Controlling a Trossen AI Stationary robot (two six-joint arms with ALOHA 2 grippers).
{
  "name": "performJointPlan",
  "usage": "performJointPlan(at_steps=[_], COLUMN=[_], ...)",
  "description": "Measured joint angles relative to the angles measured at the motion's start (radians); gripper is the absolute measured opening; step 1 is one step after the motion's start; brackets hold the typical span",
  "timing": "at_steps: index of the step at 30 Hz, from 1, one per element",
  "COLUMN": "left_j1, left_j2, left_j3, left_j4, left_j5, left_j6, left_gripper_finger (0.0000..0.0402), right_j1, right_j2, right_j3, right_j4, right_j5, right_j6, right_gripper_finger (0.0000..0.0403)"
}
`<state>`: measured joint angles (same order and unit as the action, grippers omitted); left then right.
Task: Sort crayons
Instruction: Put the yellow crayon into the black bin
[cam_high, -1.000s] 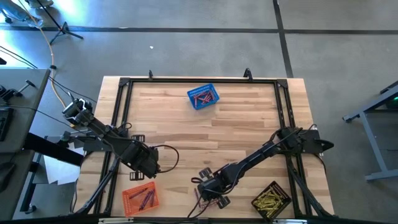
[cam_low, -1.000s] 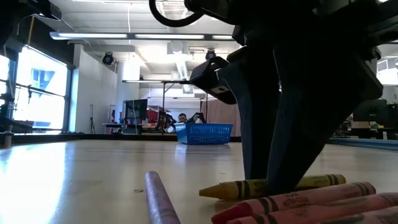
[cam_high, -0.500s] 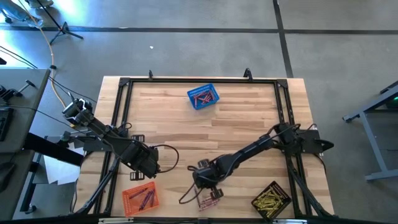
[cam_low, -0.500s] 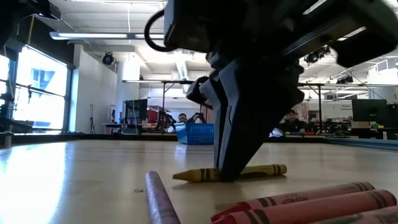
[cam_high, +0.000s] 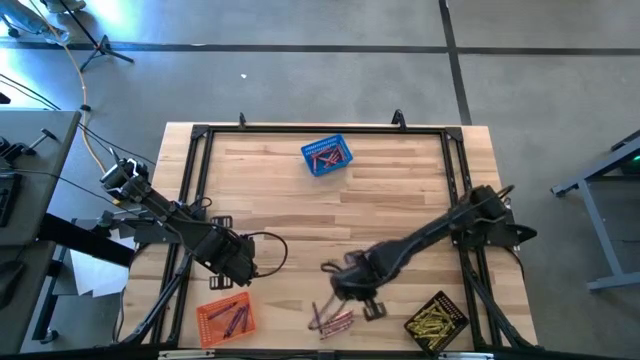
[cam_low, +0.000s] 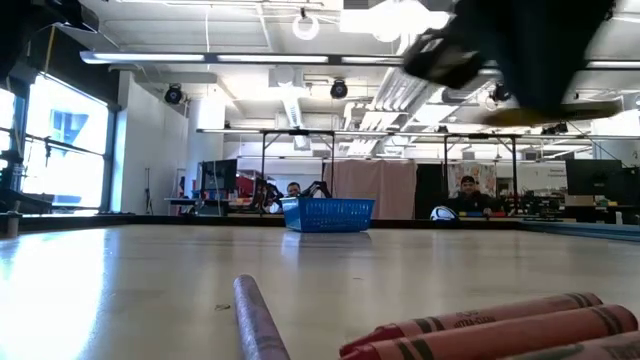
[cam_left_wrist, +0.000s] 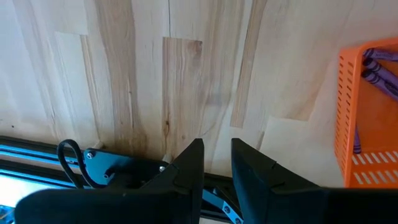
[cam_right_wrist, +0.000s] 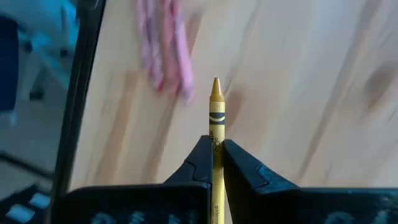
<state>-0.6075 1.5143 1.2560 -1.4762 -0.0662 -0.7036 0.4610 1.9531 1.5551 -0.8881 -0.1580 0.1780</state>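
The right gripper (cam_right_wrist: 216, 163) pinches a yellow crayon (cam_right_wrist: 215, 118) between its two fingers, the stick running out past the tips, lifted clear of the table (cam_high: 400, 200), probably so it can go to the black basket (cam_high: 436, 320) of yellow ones at the near right corner. Loose pink and red crayons (cam_high: 330, 320) lie just near-left of it; the left gripper (cam_left_wrist: 216, 163) waits, fingers slightly apart and empty, beside the orange basket (cam_high: 226, 320)
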Motion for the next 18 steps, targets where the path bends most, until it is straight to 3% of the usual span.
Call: performJointPlan(at_steps=[5,8,13,16,18], left_j1=[-0.002,-0.007,-0.023,-0.02,-0.012], left_j2=[0.0,0.0,-0.001,-0.006,-0.006], left_j3=[0.0,0.0,0.0,0.0,0.0], left_j4=[-0.002,-0.003,-0.016,-0.017,-0.015], left_j5=[-0.003,-0.003,-0.003,-0.003,-0.008], left_j6=[0.0,0.0,-0.001,-0.002,-0.001], left_gripper_finger=[0.0067,0.0067,0.0067,0.0067,0.0067], right_j1=[0.093,0.166,0.304,0.381,0.426], right_j2=[-0.052,-0.126,-0.314,-0.401,-0.44], right_j3=[-0.018,-0.148,-0.424,-0.523,-0.541], right_j4=[-0.142,-0.103,0.246,0.446,0.472], right_j5=[0.027,0.038,0.031,0.143,0.233], right_j6=[0.086,0.24,0.727,0.967,1.065], right_gripper_finger=[0.0005,0.0005,0.0005,0.0005,0.0005])
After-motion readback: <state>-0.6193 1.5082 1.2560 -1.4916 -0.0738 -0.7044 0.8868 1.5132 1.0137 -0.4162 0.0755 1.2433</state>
